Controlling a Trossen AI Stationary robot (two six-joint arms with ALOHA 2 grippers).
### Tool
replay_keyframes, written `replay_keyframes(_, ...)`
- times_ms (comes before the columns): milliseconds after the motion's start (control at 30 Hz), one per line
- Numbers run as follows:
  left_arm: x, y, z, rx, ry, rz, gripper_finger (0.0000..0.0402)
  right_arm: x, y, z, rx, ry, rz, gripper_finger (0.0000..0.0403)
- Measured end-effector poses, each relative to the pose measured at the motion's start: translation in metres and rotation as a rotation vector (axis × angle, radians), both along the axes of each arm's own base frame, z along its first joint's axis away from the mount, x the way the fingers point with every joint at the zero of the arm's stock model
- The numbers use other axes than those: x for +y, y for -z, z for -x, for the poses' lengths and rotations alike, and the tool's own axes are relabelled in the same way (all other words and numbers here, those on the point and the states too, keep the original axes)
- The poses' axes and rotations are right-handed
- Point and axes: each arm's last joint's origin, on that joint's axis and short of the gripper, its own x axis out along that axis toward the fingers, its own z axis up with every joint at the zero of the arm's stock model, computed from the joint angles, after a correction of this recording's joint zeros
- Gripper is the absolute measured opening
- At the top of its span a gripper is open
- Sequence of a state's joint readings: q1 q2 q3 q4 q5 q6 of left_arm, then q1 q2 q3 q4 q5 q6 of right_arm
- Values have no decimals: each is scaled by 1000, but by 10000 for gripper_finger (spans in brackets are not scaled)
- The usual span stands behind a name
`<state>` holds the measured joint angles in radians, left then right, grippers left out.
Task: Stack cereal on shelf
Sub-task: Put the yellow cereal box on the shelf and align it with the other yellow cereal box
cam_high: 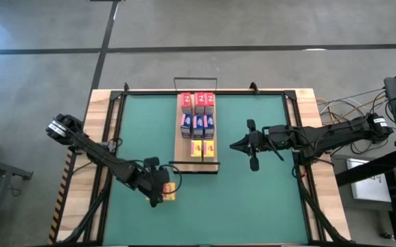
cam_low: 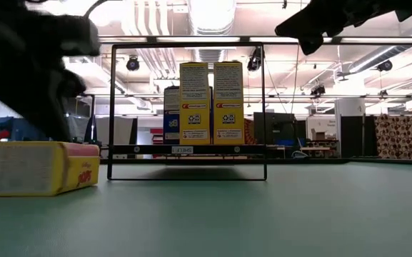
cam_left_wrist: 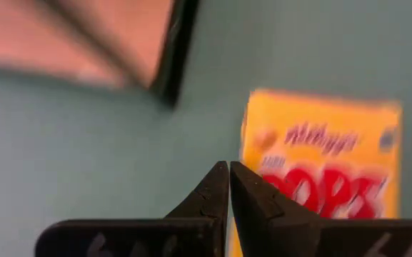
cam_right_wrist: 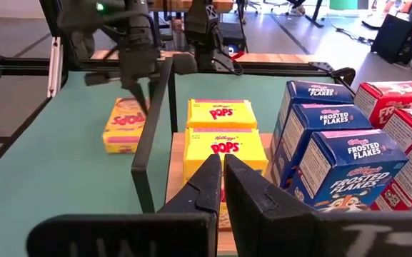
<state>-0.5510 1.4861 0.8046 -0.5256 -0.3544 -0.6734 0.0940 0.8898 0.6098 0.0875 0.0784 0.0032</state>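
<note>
My left end effector (cam_high: 158, 195) shut, empty, poised over last yellow box (cam_high: 169, 191) lying flat, just beside fingertips, off shelf (cam_high: 182, 147). Right end effector (cam_high: 252, 146) shut, farther.

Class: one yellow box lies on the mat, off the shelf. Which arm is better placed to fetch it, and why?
Left. Its gripper, shut, hangs right by the yellow box; the right gripper waits beyond the shelf.

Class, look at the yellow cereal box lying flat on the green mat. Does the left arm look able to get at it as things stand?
Probably yes. The left gripper hangs right at the yellow box, with nothing between them on the green mat. Its fingers are shut, though, so it must open before gripping.
</note>
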Motion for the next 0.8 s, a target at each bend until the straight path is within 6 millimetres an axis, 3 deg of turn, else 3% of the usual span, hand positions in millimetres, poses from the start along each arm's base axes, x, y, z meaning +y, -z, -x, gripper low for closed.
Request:
replay_keyframes(167,-7,-11,-8,-52,61,16,0,0,1,0,3,18,-74,9)
replay_keyframes(333,-12,-31,-5,35,71,13,0,14,17,3,64,-8,-188,9)
replay_keyframes(533,-28,-45,12,181,70,80,0,37,39,3,173,-29,-370,9)
replay_keyframes(800,-55,-35,46,272,63,128,0,70,57,-18,235,-52,-550,9)
